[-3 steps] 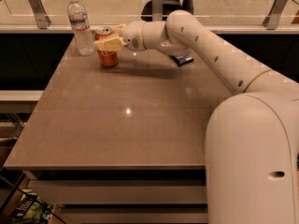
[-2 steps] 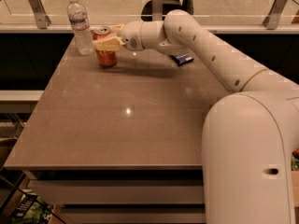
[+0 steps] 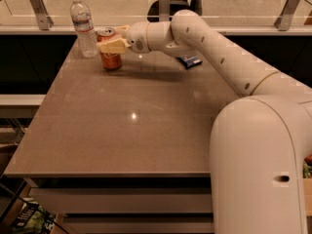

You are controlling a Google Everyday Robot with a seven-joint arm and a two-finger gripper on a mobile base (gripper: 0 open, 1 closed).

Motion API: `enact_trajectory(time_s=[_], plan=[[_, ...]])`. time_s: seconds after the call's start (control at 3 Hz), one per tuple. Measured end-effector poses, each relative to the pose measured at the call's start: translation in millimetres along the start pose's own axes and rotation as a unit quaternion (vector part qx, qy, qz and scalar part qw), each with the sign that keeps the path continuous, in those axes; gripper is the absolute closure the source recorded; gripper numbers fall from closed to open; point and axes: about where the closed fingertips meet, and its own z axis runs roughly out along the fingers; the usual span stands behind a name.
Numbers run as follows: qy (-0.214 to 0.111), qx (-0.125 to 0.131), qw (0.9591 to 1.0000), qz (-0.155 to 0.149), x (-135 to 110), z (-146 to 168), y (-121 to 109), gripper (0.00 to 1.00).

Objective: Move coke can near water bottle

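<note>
Camera view has the coke can (image 3: pixel 111 58) standing upright at the far left of the table (image 3: pixel 131 130), just right of the water bottle (image 3: pixel 83 26), close but not touching. The tool (image 3: pixel 109 38) is opening around the can's upper half, coming in from the right. A dark-blue packet (image 3: pixel 189 61) lies farther right, partly behind the arm (image 3: pixel 219 57).

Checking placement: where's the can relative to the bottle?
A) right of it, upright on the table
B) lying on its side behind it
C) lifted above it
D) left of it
A: the can stands upright just right of the bottle, with the gripper opening around it.
</note>
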Motion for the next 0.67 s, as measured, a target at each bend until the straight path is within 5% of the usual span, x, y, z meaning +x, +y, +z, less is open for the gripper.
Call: enact_trajectory(time_s=[0.67], plan=[[0.000,0.000,1.0000,0.000,-0.3,0.4,0.2,0.14]])
